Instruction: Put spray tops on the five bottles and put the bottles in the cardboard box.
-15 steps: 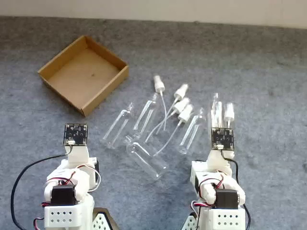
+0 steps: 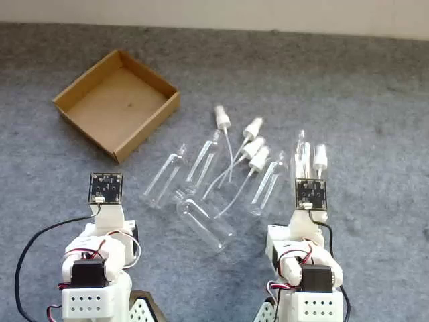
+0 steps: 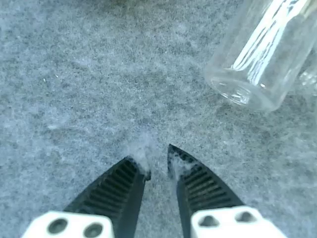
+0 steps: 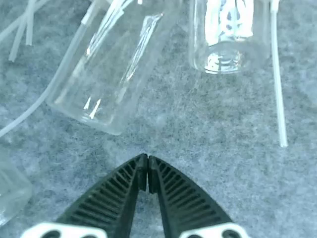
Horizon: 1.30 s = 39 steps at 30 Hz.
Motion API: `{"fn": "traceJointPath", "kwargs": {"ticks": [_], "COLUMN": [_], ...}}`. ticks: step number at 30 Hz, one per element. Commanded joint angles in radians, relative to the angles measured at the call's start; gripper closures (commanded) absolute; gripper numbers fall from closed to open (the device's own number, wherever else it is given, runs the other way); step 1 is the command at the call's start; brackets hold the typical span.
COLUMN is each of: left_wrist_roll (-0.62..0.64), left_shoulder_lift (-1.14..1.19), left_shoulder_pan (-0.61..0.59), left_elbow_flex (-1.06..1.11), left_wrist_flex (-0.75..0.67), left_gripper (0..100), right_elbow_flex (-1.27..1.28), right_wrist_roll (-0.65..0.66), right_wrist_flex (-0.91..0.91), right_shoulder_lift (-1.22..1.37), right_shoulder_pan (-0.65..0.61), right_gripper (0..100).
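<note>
- Where the grey carpet (image 2: 375, 100) stretches to its far left part, the cardboard box (image 2: 115, 104) stands open, well apart from everything else.
- Five clear bottles lie on their sides in the middle of the carpet. They are the leftmost bottle (image 2: 164, 178), a second bottle (image 2: 204, 161) just beside it, a third bottle (image 2: 204, 225) nearest the arms, a fourth bottle (image 2: 268, 181) and a fifth bottle (image 2: 303, 153) farthest right.
- Four spray tops (image 2: 253, 147) with thin tubes lie loose and bunched between the second bottle and the fourth bottle. The fifth spray top (image 2: 320, 157) lies just beside the fifth bottle.
- The left arm (image 2: 100, 268) and the right arm (image 2: 308, 268) sit at the near edge of the carpet.
- The left gripper (image 3: 157, 161) hangs low over bare carpet, its black tips a narrow gap apart and holding nothing. The round end of one bottle (image 3: 257, 69) lies near it, off to one side.
- The right gripper (image 4: 147, 166) has its tips pressed together with nothing between them. Just beyond them lie two bottles side by side and a thin dip tube (image 4: 277, 79).
</note>
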Motion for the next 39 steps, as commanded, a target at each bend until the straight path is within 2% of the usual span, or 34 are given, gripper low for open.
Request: {"fn": "traceJointPath", "kwargs": {"ticks": [1, 20, 29, 34, 39], "left_wrist_roll": [0.008, 0.005, -0.002, -0.222, -0.381], "left_shoulder_lift": [-0.007, -0.008, -0.008, -0.008, -0.007], "left_shoulder_pan": [-0.010, -0.016, -0.016, -0.018, -0.018], "left_elbow_flex": [0.021, 0.021, 0.021, 0.018, -0.045], "left_wrist_flex": [0.000, -0.003, -0.132, -0.184, -0.184], "left_gripper": [100, 100, 100, 100, 100], "right_elbow_flex": [0.147, 0.147, 0.147, 0.147, 0.147], "right_wrist_roll": [-0.009, -0.009, -0.009, -0.009, -0.009], "right_wrist_flex": [0.002, 0.002, 0.002, 0.002, 0.002], "right_shoulder_lift": [-0.013, -0.013, -0.013, -0.013, -0.013], "right_shoulder_pan": [-0.005, -0.005, -0.005, -0.005, -0.005], "right_gripper": [99.3, 99.3, 99.3, 99.3, 99.3]}}
